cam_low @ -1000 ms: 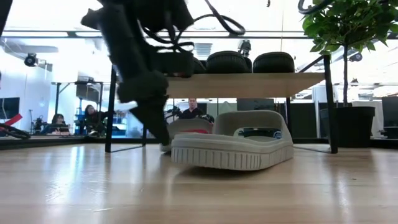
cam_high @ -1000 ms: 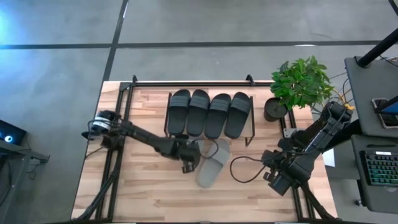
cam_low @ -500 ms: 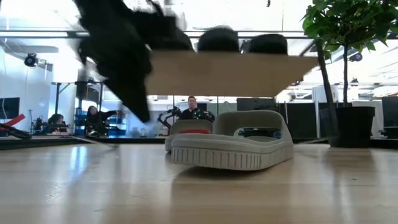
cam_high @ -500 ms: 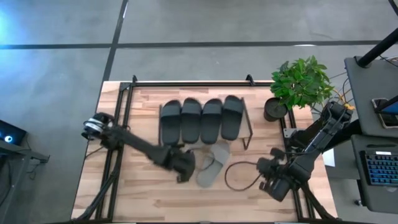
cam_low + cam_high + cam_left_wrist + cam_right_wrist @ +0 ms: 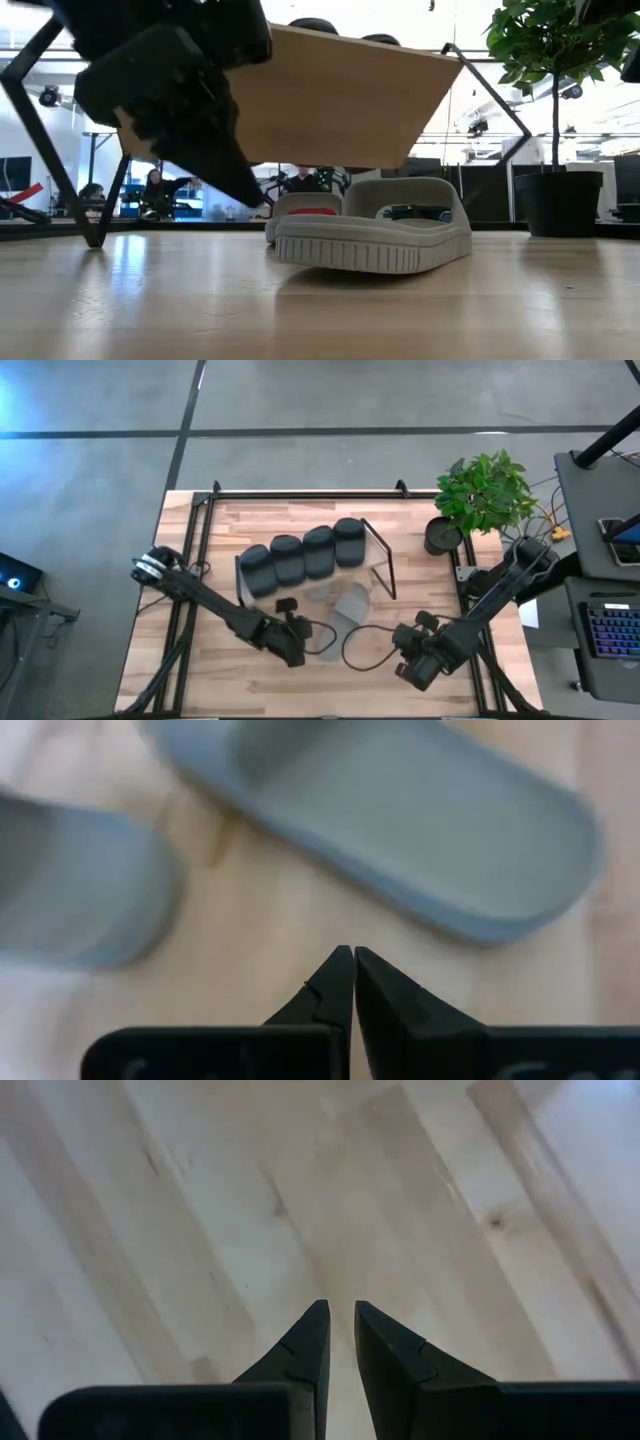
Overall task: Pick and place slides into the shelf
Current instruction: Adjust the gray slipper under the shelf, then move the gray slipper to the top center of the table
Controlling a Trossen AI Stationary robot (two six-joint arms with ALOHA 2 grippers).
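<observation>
Left gripper [image 5: 292,645]: fingers pressed together, empty, low beside the light grey slides [image 5: 350,605].
Shelf [image 5: 330,95]: tipped up on one side, four dark slides [image 5: 300,558] on its top board.
Right gripper [image 5: 418,660]: fingers a sliver apart, empty, over bare table [image 5: 200,670].
Risk: the tilt could dump the dark slides or topple the shelf.

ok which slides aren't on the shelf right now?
The two light grey slides lying on the table by the tilted shelf; the four dark slides sit on its top board.
</observation>
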